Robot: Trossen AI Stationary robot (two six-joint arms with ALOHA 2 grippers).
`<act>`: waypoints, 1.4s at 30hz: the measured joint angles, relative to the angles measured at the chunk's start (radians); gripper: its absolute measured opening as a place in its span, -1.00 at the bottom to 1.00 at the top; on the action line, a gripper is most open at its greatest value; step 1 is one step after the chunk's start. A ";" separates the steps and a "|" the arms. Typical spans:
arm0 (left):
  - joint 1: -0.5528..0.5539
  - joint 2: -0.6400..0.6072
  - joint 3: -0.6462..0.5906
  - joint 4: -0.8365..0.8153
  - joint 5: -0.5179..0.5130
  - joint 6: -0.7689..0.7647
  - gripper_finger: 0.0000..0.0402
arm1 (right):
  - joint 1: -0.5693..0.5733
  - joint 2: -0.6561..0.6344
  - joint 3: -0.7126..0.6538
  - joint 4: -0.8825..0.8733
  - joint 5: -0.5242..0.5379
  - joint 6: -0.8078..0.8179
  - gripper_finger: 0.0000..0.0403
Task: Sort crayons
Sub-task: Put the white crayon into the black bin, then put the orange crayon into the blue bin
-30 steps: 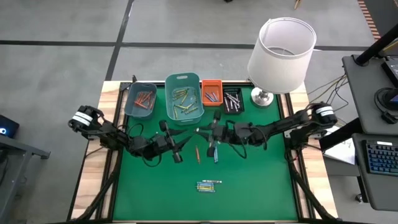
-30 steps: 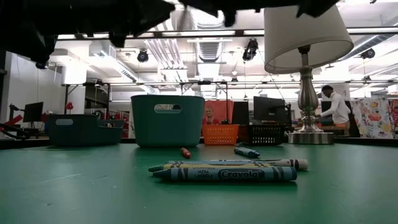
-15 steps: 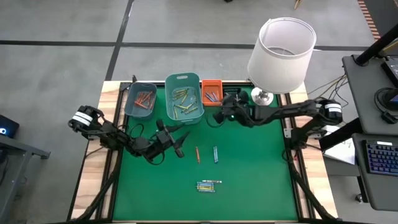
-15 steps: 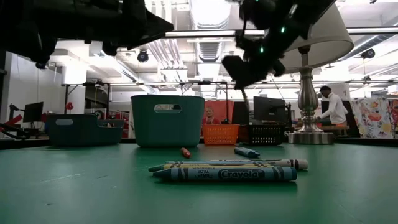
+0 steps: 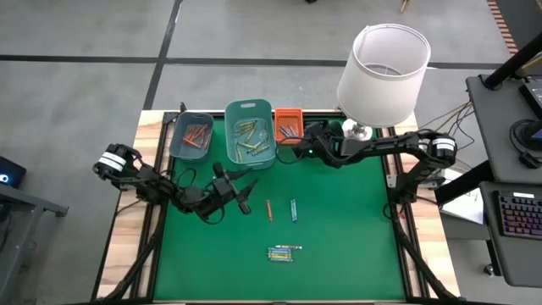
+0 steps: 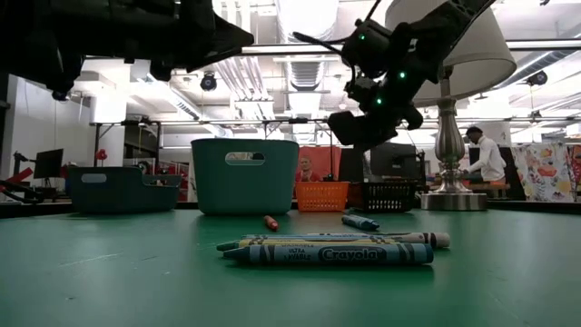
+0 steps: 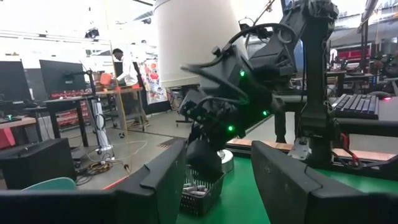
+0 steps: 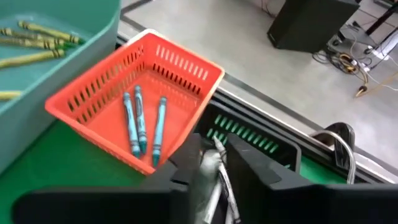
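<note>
Item: crayons, loose. One orange-red crayon and one blue crayon lie on the green mat, in front of the tall teal bin; a small bundle lies farther out from it.

I judge them light, stiff, snappable; take mid-length, across the paper wrapper.

Right gripper, beside the orange bin over the black basket, pinches a grey-white crayon. Left gripper, spread, holds nothing.

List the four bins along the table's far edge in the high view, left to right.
Low teal bin → tall teal bin → orange bin → black bin, partly under the right arm.
</note>
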 joint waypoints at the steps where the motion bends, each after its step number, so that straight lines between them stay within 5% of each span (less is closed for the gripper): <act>1: 0.000 0.000 0.001 0.000 0.000 0.000 -0.17 | -0.001 0.002 0.000 -0.006 -0.004 0.001 -0.60; 10: 0.001 0.000 0.030 -0.035 0.001 -0.001 -0.17 | 0.004 -0.030 0.000 -0.012 -0.008 0.008 -0.14; 22: -0.005 -0.017 0.112 -0.318 0.054 -0.002 -0.17 | 0.095 -0.158 0.000 -0.027 -0.212 -0.047 -0.07; 31: -0.008 -0.052 0.231 -0.854 0.231 -0.110 -0.17 | 0.204 -0.254 0.000 -0.058 -0.489 -0.054 -0.07; 37: 0.019 -0.017 0.411 -1.410 0.470 -0.141 -0.17 | 0.269 -0.258 0.000 -0.083 -0.528 -0.053 -0.07; 42: 0.059 0.042 0.514 -1.612 0.573 -0.056 -0.17 | 0.282 -0.258 0.000 -0.119 -0.529 -0.053 -0.07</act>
